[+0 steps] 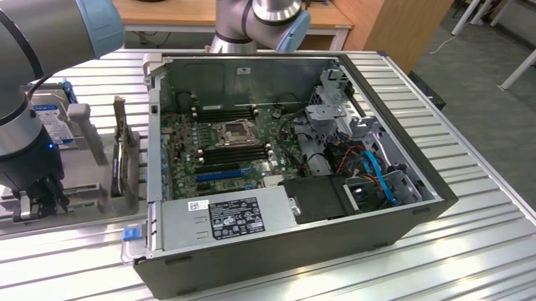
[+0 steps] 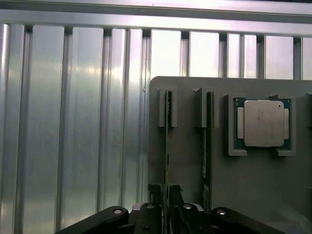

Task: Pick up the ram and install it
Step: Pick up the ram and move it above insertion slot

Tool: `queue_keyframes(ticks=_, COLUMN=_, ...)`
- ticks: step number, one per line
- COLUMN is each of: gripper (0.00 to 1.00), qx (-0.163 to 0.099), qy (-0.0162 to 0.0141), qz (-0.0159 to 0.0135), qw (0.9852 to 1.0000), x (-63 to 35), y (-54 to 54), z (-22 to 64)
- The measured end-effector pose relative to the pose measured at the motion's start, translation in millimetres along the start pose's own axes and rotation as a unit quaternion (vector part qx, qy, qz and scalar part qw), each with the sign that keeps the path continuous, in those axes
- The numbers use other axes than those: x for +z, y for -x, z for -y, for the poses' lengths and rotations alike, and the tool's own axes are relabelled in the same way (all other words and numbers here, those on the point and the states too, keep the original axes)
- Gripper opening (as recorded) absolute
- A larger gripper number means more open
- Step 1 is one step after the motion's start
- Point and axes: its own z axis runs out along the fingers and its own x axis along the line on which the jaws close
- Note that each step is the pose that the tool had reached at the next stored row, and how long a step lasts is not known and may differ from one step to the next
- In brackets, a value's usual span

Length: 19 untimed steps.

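We see the ram (image 2: 168, 126) edge-on: a long, thin green stick with a dark edge, standing upright on its long side in a narrow slot of a grey holder tray (image 2: 190, 161). It runs straight away from the claw (image 2: 165, 191), and its near end passes between the claw's two dark fingers (image 2: 155, 195), one on each face of the stick. We cannot tell whether the fingers press on it or merely flank it.

In the next slot over from the claw, a second stick (image 2: 208, 131) of the same kind stands parallel to the ram and a little apart from it. Further along the tray, past that stick, a square pocket holds a processor chip (image 2: 263, 123) lying flat, its silver lid up and a green rim around it. The tray rests on a ribbed metal table (image 2: 73, 122).

In the exterior view the claw (image 1: 37, 200) hangs low over the tray. Behind it stands a silver hard drive (image 1: 49, 119) with a blue label. Well apart from the claw, toward the exterior view's right, lies an open computer case (image 1: 418, 207). Inside it we see the motherboard (image 1: 251, 125) with its long black slots, and at the case's near end a grey power supply (image 1: 226, 219) with a black label.
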Motion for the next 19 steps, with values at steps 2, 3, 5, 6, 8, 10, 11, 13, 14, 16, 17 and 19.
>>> queue_keyframes(ticks=2, gripper=0.21, qx=0.000, qy=0.0000, qz=0.0000, qw=1.0000, x=0.3, y=0.0, z=0.0)
queue_keyframes(ticks=3, gripper=0.21, qx=0.000, qy=-0.0001, qz=0.0000, qw=1.0000, x=0.4, y=0.0, z=0.0)
queue_keyframes(ticks=5, gripper=0.21, qx=0.000, qy=-0.0001, qz=0.0000, qw=1.0000, x=0.5, y=0.0, z=0.0)
queue_keyframes(ticks=6, gripper=0.21, qx=0.000, qy=0.0000, qz=0.0000, qw=1.0000, x=0.5, y=0.0, z=0.0)
queue_keyframes(ticks=8, gripper=0.21, qx=0.000, qy=-0.0001, qz=0.0001, qw=1.0000, x=0.9, y=0.0, z=0.1)
queue_keyframes(ticks=10, gripper=0.21, qx=0.000, qy=-0.0001, qz=0.0001, qw=1.0000, x=0.9, y=0.0, z=0.1)
queue_keyframes(ticks=11, gripper=0.21, qx=0.000, qy=-0.0001, qz=0.0001, qw=1.0000, x=0.9, y=0.0, z=0.1)
queue_keyframes(ticks=13, gripper=0.21, qx=0.000, qy=-0.0001, qz=0.0001, qw=1.0000, x=0.9, y=0.0, z=0.1)
queue_keyframes(ticks=14, gripper=0.21, qx=0.000, qy=-0.0001, qz=0.0001, qw=1.0000, x=0.9, y=0.0, z=0.1)
queue_keyframes(ticks=16, gripper=0.21, qx=0.000, qy=-0.0001, qz=0.0001, qw=1.0000, x=0.9, y=0.0, z=0.0)
queue_keyframes(ticks=17, gripper=0.20, qx=0.000, qy=-0.0001, qz=0.0001, qw=1.0000, x=0.9, y=0.0, z=0.0)
queue_keyframes(ticks=19, gripper=0.13, qx=0.000, qy=0.0000, qz=0.0001, qw=1.0000, x=0.8, y=0.0, z=0.0)
